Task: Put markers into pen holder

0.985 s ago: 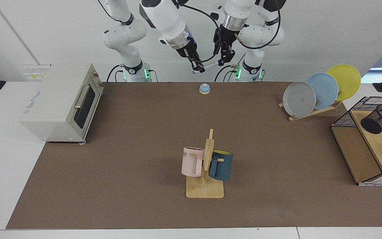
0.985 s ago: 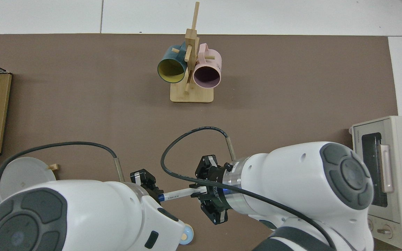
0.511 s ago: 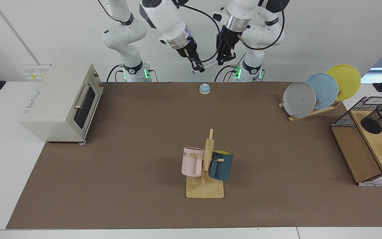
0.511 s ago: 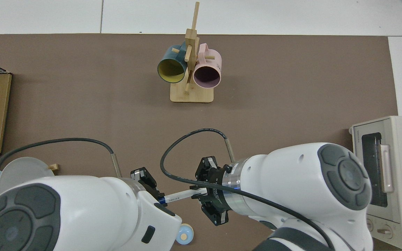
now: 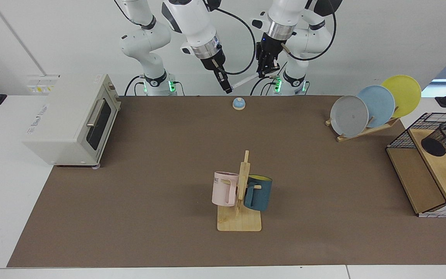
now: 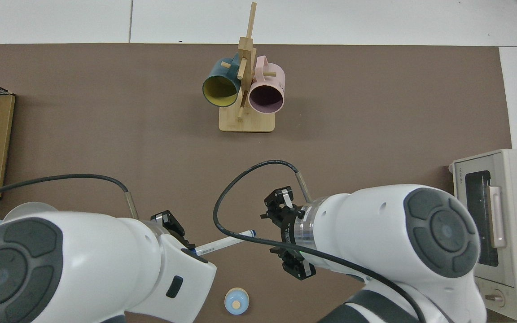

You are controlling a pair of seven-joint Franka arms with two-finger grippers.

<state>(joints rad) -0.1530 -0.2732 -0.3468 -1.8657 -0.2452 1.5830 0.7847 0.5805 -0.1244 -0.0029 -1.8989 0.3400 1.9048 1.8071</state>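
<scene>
Left gripper (image 5: 266, 69) clamps the slim white blue-capped marker (image 5: 243, 81) aloft; right gripper (image 5: 226, 87) hangs apart (released); black wire-mesh pen holder (image 5: 444, 138), at 3 o'clock, awaits delivery.

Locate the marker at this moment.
In the facing view the marker is in the air at the back of the table, above the bell, held by the left gripper and apart from the right gripper.

One camera looks from across the table, high and well back, straight at both arm bases, while the other hangs just over the arms looking down, and both catch the mug rack (image 5: 239, 201) (image 6: 246, 121), toaster oven (image 5: 70, 120) (image 6: 501, 233) and little bell (image 5: 239, 103) (image 6: 236, 304).
</scene>
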